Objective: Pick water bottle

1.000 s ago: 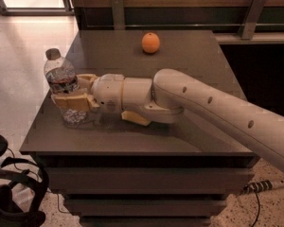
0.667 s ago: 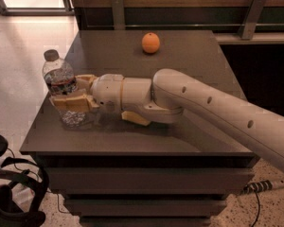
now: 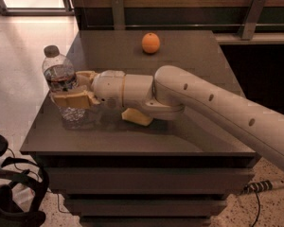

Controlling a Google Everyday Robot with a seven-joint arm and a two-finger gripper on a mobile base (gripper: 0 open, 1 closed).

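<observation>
The water bottle (image 3: 58, 69) is a small clear ribbed bottle with a grey-white cap and a dark label band. It is upright near the left edge of the dark table (image 3: 189, 56). My gripper (image 3: 67, 87) reaches in from the right, with one tan finger (image 3: 71, 100) across the bottle's front and the other behind it. The fingers are shut on the bottle at label height. The bottle's base has just lifted off the table.
An orange (image 3: 150, 42) sits at the back middle of the table. My white arm (image 3: 213, 108) stretches across the right half of the table. A dark wall with metal brackets runs behind. Black equipment (image 3: 9, 193) sits on the floor at lower left.
</observation>
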